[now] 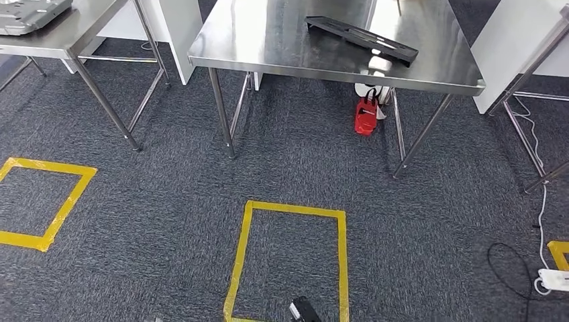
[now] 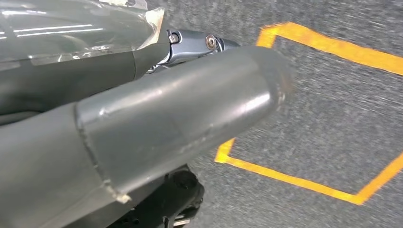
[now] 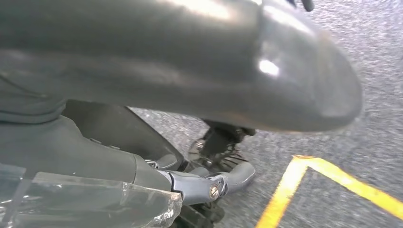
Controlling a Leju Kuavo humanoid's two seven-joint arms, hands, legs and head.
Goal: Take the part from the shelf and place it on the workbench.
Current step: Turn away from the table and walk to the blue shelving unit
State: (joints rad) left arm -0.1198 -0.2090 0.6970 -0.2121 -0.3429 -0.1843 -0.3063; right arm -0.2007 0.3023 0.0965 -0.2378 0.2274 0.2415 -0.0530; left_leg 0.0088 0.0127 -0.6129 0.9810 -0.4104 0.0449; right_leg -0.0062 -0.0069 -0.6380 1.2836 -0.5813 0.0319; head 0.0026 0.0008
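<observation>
A: Start close. How are the hands?

B: Both hang low over the carpet. In the left wrist view the left hand [image 2: 157, 128] has its thick grey thumb running across the frame, with a darker finger behind it; it grips nothing I can see, but I cannot tell how far apart the fingers are. The right hand [image 3: 199, 90] in its wrist view looks the same: big thumb close up, a finger with a screw further back, nothing seen in it, spread unclear.

A: And the floor?

B: Grey carpet [image 1: 168, 221] with a yellow tape square [image 1: 288, 258] straight ahead and another tape square [image 1: 43, 201] to the left.

A: The part?

B: A long, flat black part [image 1: 362, 40] lies at an angle on the steel workbench [image 1: 268, 47] beyond the tape, toward its right side.

A: Anything else?

B: A red container [image 1: 365, 115] stands on the floor under that bench. Far left, 1 more steel table [image 1: 60, 37] carries a grey tray [image 1: 27, 13].
</observation>
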